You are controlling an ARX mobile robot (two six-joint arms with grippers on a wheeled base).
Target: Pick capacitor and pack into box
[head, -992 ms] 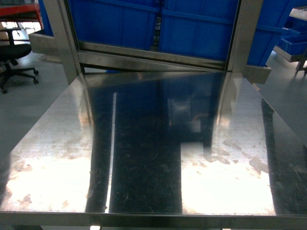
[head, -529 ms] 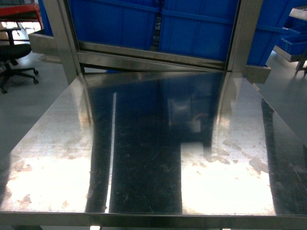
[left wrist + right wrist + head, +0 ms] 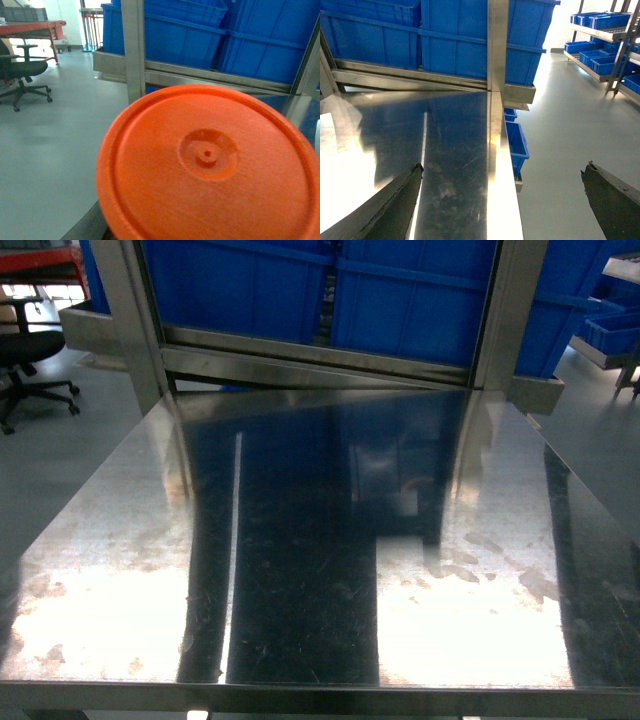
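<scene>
Nothing has shifted on the head camera since a second ago: same steel table (image 3: 300, 570), same glare patches, same dark reflections down its middle. Looking forward now, I see its top bare of any pink box or capacitor, and neither of my arms reaches into this view. Beyond the far edge stand the upright posts of a steel rack (image 3: 500, 320), with big blue crates (image 3: 400, 300) packed behind them. Off to the upper left sits a black office chair (image 3: 25, 350) on the grey floor.

Over to my left wrist camera: an orange round disc (image 3: 210, 165) fills most of the picture, very close to the lens, with a raised rim ring and a small dimple at its centre. It blocks most of my left claw, which is holding it. Behind it I catch the rack post, more blue crates, the chair and a red bench (image 3: 35, 27) far back on the left.

Now my right wrist camera: my right gripper (image 3: 502, 200) hangs above the table's right edge, its two dark fingertips (image 3: 395, 205) spread wide apart with nothing between them. One tip sits over the steel, the other out over the floor. Small blue bins (image 3: 517, 145) lie below the table edge, and shelves of blue trays (image 3: 605, 30) line the right. No box shows anywhere near either claw.
</scene>
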